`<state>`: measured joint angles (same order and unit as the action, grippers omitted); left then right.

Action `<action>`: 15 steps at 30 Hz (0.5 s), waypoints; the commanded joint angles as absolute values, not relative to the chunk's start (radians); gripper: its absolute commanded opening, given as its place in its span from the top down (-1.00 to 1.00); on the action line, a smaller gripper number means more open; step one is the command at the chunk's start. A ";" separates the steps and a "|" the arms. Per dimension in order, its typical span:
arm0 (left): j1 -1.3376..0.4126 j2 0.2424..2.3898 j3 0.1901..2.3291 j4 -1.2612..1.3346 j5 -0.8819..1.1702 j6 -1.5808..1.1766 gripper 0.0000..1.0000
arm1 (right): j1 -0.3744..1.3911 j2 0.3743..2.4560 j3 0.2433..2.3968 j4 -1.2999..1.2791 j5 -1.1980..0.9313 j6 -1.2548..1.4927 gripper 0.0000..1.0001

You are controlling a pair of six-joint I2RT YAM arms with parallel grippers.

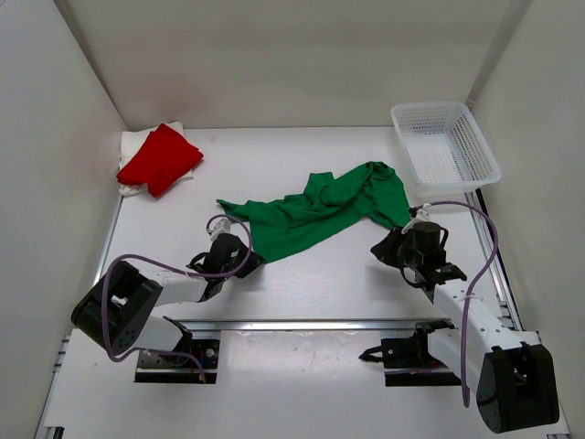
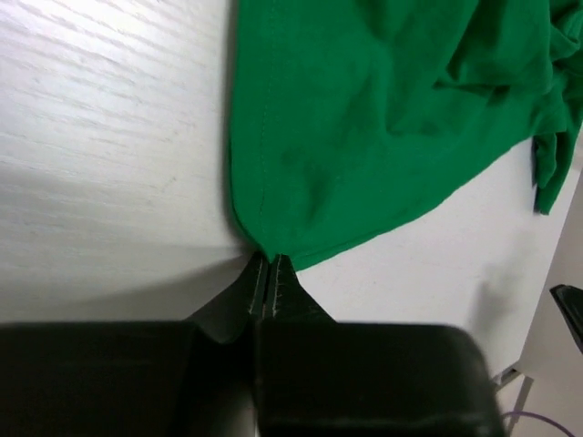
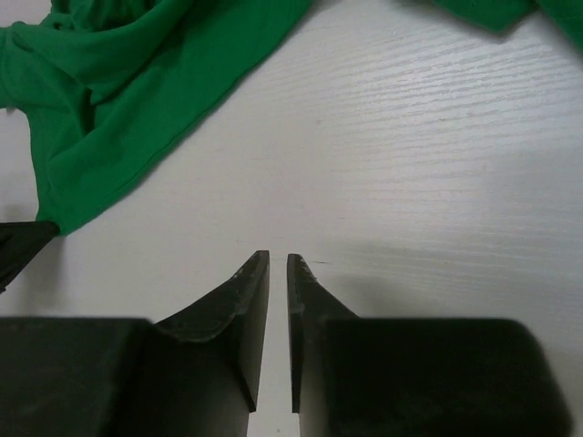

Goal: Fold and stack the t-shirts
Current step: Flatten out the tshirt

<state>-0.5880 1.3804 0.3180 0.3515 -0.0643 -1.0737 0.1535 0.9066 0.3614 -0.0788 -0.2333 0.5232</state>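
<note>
the white table (image 1: 320,293) holds the green t-shirt (image 1: 315,212), a long bumpy strip that runs from near left to far right across the middle. the white basket (image 1: 484,157) sits at the far right. the red t-shirt (image 1: 160,157) lies folded on the cream-white t-shirt (image 1: 132,144) at the far left. the left gripper (image 2: 270,273) is pressed together right at the strip's near left corner and seems to pinch its tip. the right gripper (image 3: 278,261) has a thin gap and holds nothing. the bunched far right end lies just past it, so i think that arm is the closer one to grab it.
</note>
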 commanded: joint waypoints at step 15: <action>-0.083 0.859 0.221 0.019 0.179 -0.789 1.00 | -0.070 1.106 0.403 -0.029 -0.088 0.476 0.20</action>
<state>-0.1730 0.9138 0.2443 0.1295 0.0723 -0.8764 -0.0559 1.0622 0.3622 -0.0727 -0.1680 0.5095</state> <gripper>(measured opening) 0.039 0.393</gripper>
